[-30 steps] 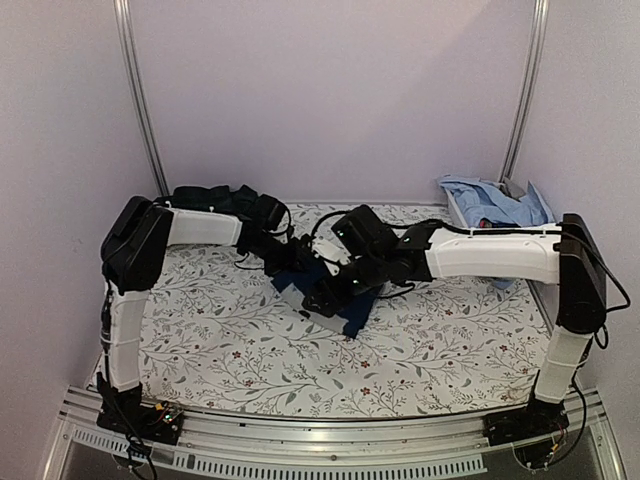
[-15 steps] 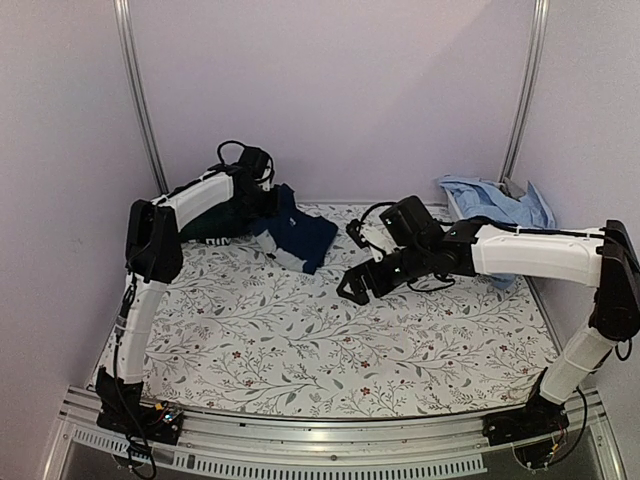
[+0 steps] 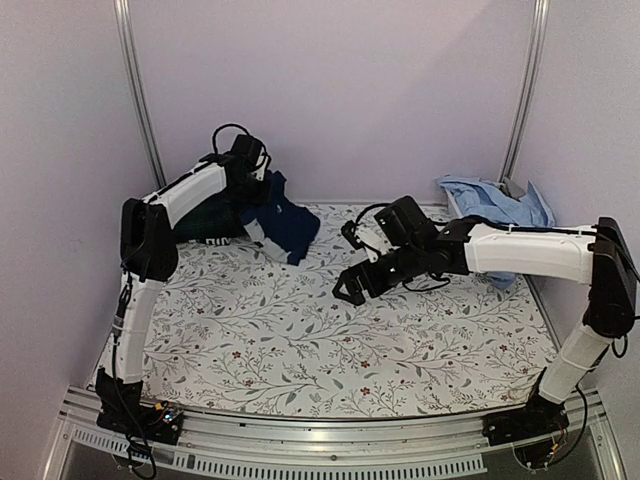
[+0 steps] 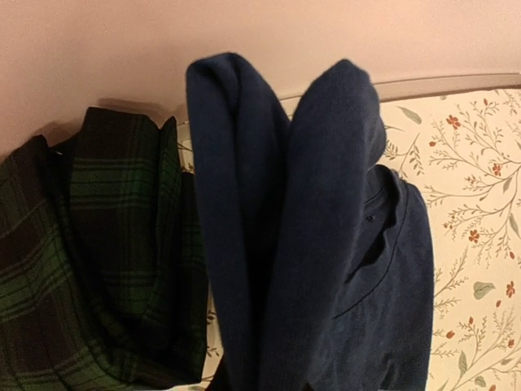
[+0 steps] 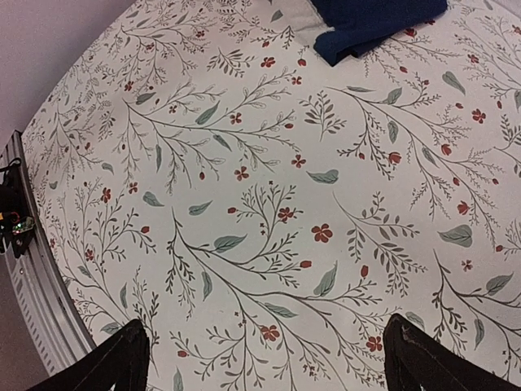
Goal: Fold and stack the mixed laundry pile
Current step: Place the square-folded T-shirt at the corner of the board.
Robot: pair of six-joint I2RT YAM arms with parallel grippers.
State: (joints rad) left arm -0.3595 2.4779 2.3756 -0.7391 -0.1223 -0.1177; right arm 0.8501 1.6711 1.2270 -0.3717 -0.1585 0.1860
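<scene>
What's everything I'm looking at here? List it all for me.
navy T-shirt: one, dark blue, far left, hanging from the left end effector
plaid piece: one, dark green, far left corner, beside the navy T-shirt
light blue shirts: a heap, count unclear, far right corner
floral sheet: one, white with leafy vines, spread flat beneath everything
frame posts: two, silver, back corners
left end effector: one, black, shut on the navy T-shirt
right end effector: one, black, open above the sheet
</scene>
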